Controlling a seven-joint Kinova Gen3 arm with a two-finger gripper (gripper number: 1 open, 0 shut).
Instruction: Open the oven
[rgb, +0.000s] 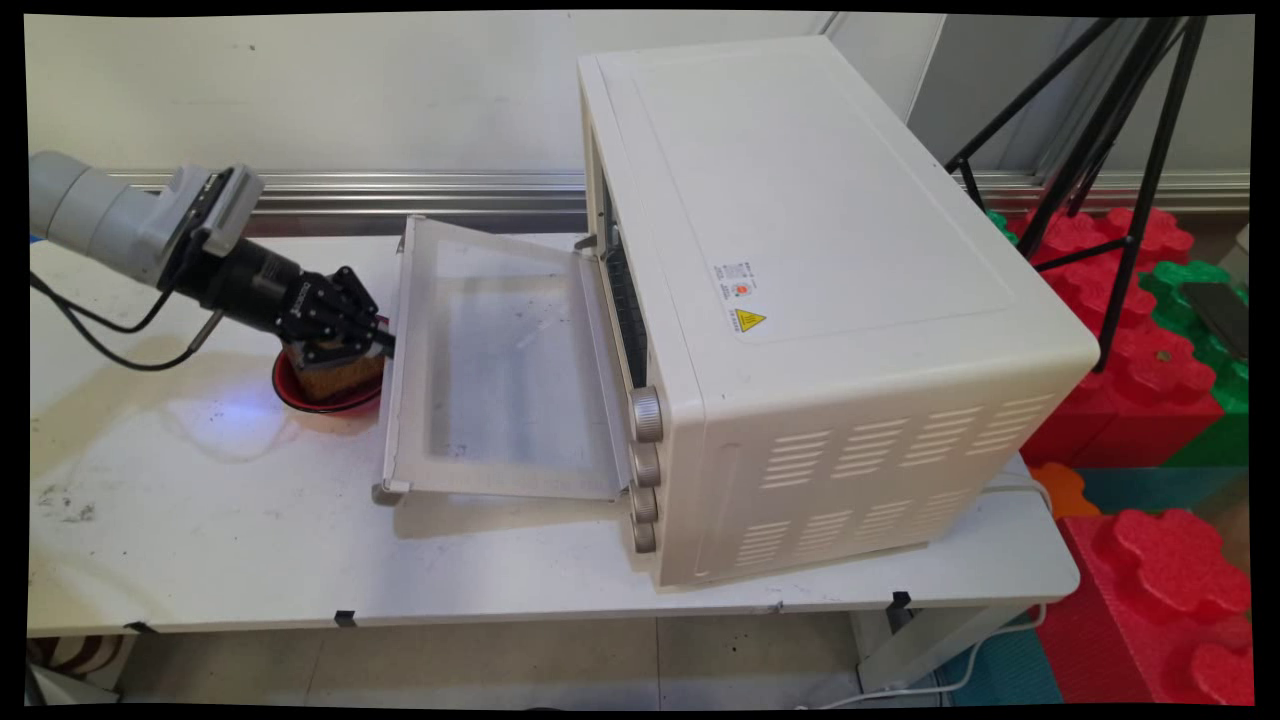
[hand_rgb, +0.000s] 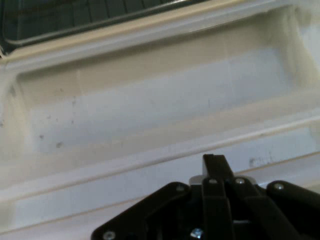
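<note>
A long white table (rgb: 250, 540) carries everything in the main view; on its right half stands a large cream-white boxy metal toaster oven (rgb: 800, 300), turned so its front faces the picture's left, with a column of four round silvery knobs (rgb: 645, 470) down the near front corner and rows of vent slots on its near side; a small yellow warning sticker (rgb: 750, 320) sits on its top panel; the oven's cream-framed glass door (rgb: 500, 370) is dropped open and lies roughly level, reaching out to the left over the tabletop, its far edge ending in a handle bar; inside the opening a dark wire rack (rgb: 628, 310) shows edge-on; the white robot arm's black two-finger gripper (rgb: 375, 335) comes in from the upper left, slanting downward, its tip right at the door's outer edge, though contact cannot be judged; in the hand view the two fingers (hand_rgb: 216, 172) appear pressed together into one narrow tip, with nothing between them, pointed at the door's pale frame and glass; directly beneath the gripper, on the table just left of the door, rests a small red round bowl (rgb: 300, 395) holding a brown, spongy, cake-like block (rgb: 335, 375); the gripper's linkage partly hides both; behind the table's right end stand a black tripod (rgb: 1120, 180) and red and green interlocking foam blocks (rgb: 1160, 370).
</note>
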